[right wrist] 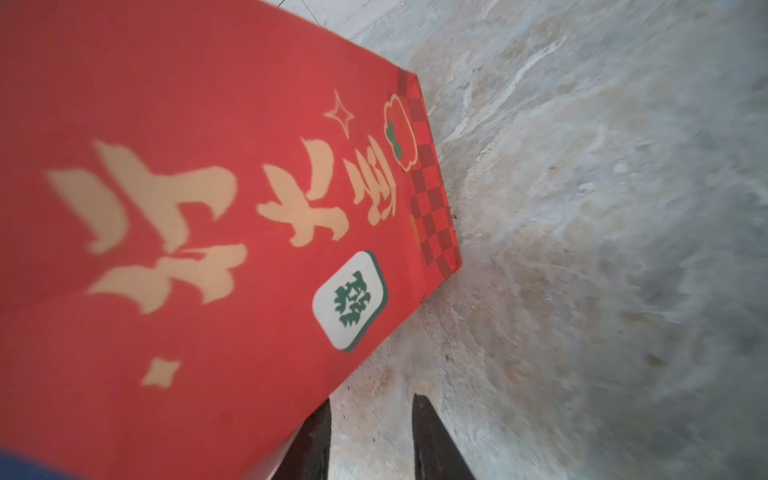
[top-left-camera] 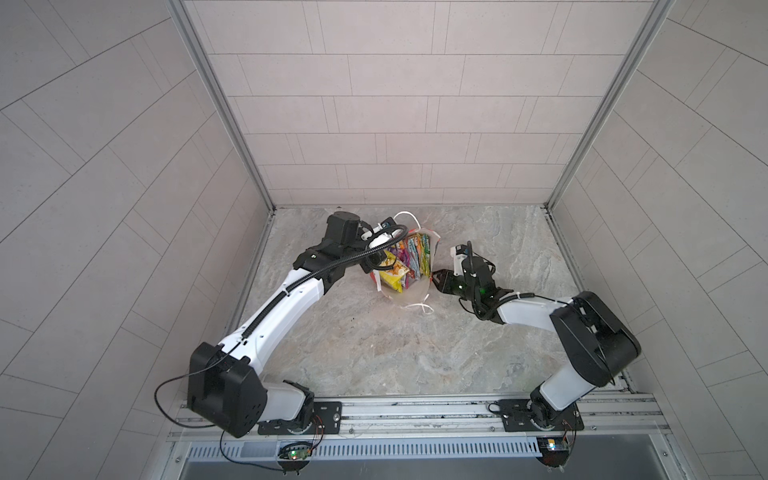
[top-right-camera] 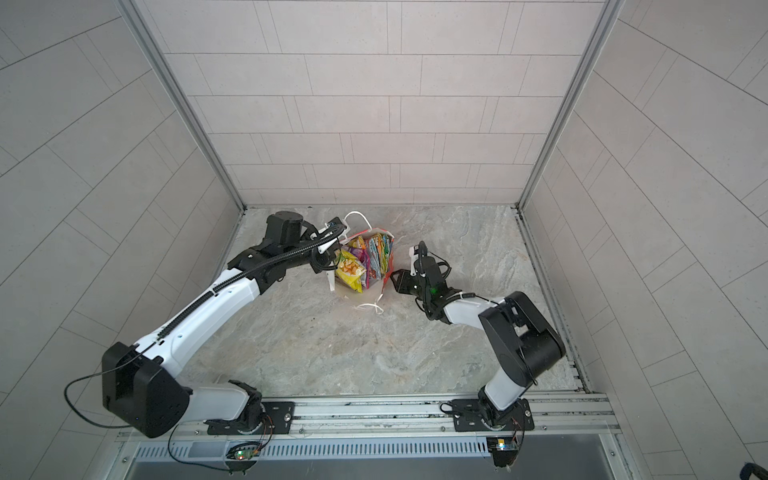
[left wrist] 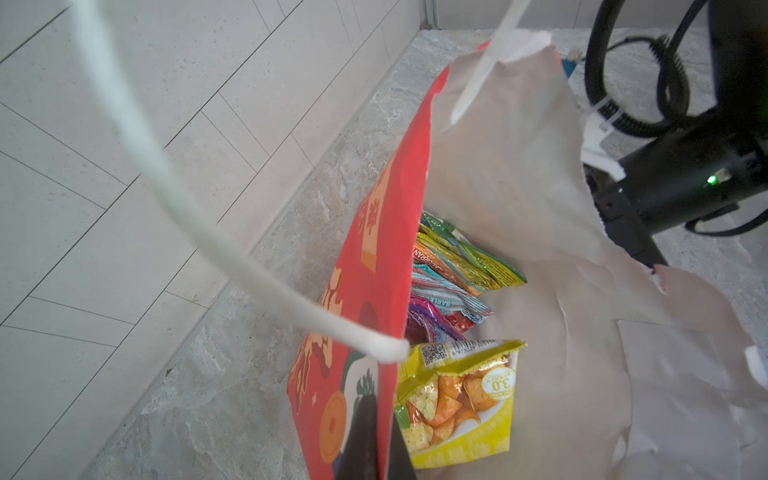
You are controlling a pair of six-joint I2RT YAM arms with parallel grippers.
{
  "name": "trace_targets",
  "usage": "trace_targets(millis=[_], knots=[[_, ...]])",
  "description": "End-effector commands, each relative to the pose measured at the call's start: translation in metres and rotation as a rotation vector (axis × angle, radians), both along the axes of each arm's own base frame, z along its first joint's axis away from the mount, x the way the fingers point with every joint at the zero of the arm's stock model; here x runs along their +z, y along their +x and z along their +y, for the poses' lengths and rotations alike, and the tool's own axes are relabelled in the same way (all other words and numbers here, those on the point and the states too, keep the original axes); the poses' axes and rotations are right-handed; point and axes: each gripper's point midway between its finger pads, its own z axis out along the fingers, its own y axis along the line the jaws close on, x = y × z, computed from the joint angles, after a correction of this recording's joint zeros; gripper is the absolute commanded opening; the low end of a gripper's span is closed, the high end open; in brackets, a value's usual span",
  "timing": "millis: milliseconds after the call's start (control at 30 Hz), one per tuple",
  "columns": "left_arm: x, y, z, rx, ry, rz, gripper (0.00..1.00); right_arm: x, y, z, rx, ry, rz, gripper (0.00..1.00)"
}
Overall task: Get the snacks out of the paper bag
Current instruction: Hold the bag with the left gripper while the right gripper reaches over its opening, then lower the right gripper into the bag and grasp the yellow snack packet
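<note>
Several small glossy snack packets (top-left-camera: 405,259) sit inside the tall red paper gift bag (right wrist: 208,104), its left rim seemingly pinched by the shut left gripper (top-left-camera: 372,268), while the half-open, empty right gripper (right wrist: 372,401) beside its right wall could knock it over.

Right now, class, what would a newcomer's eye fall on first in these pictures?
A red paper bag stands open toward the back of the marbled table, crammed with bright snacks, a yellow packet among them. The left gripper pinches the bag's rim on its left; the right gripper, fingers apart, sits beside the gold-lettered wall.
</note>
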Motion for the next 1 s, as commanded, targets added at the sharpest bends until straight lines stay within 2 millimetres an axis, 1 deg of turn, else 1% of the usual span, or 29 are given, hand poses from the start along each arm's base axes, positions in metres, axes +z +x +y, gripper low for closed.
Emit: trace_targets(millis=[0,67,133,200,233,300,333,400,467,567,667,800,900,967], knots=[[0.017,-0.01,-0.008,-0.086,-0.027,-0.071,0.0,0.015,-0.018,-0.013,0.055,-0.142,-0.028,0.35],[0.017,-0.012,-0.007,-0.083,-0.029,-0.068,0.0,0.035,-0.03,-0.021,0.074,-0.166,-0.07,0.35],[0.018,-0.013,-0.008,-0.084,-0.032,-0.067,0.0,0.065,-0.042,-0.026,0.093,-0.182,-0.175,0.36],[0.019,-0.014,-0.009,-0.086,-0.046,-0.068,0.0,0.093,-0.05,-0.041,0.042,-0.188,-0.267,0.39],[0.019,-0.013,-0.009,-0.083,-0.055,-0.071,0.0,0.104,-0.054,-0.048,0.023,-0.203,-0.291,0.4],[0.019,-0.014,-0.01,-0.083,-0.073,-0.063,0.0,0.13,-0.062,-0.054,0.024,-0.228,-0.329,0.41],[0.018,-0.015,-0.01,-0.091,-0.075,-0.058,0.0,0.143,-0.066,-0.053,0.04,-0.229,-0.346,0.41],[0.017,-0.016,-0.011,-0.091,-0.086,-0.056,0.0,0.168,-0.079,-0.041,0.108,-0.227,-0.379,0.41],[0.018,-0.015,-0.01,-0.08,-0.097,-0.05,0.0,0.183,-0.091,-0.024,0.184,-0.231,-0.39,0.41],[0.017,-0.012,-0.009,-0.067,-0.1,-0.036,0.0,0.19,-0.101,0.0,0.248,-0.244,-0.368,0.41],[0.019,-0.01,-0.008,-0.058,-0.109,-0.032,0.0,0.192,-0.103,0.023,0.261,-0.284,-0.367,0.41],[0.018,-0.011,-0.008,-0.063,-0.115,-0.016,0.0,0.185,-0.094,0.051,0.277,-0.339,-0.332,0.41],[0.016,-0.013,-0.008,-0.066,-0.13,-0.013,0.0,0.176,-0.086,0.069,0.287,-0.347,-0.307,0.41],[0.017,-0.012,-0.008,-0.063,-0.133,-0.017,0.0,0.169,-0.079,0.077,0.281,-0.35,-0.293,0.42]])
